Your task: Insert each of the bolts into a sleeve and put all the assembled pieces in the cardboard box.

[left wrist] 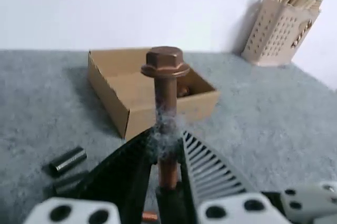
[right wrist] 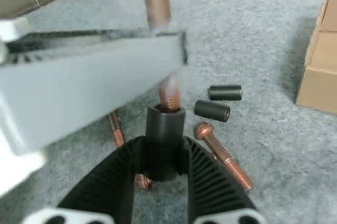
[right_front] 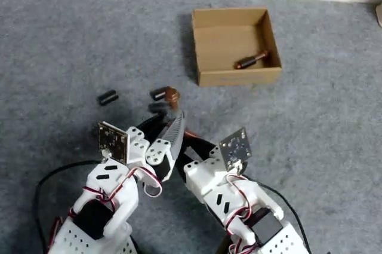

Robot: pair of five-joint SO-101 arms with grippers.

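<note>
High view: the left claw [right_front: 171, 116] is pinching the bolt [right_front: 172, 95]. Left wrist view: its shank is lying in line with the sleeve [left wrist: 171, 205]. Right wrist view: the right claw [right wrist: 164, 149] is clamping that sleeve, mouth meeting the bolt's tip.

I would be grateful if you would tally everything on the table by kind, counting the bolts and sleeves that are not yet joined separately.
Cardboard box: 1
Assembled piece in the box: 1
Bare bolts: 4, the held bolt and three lying loose
Empty sleeves: 4, the held sleeve and three lying loose
Total: 10
</note>
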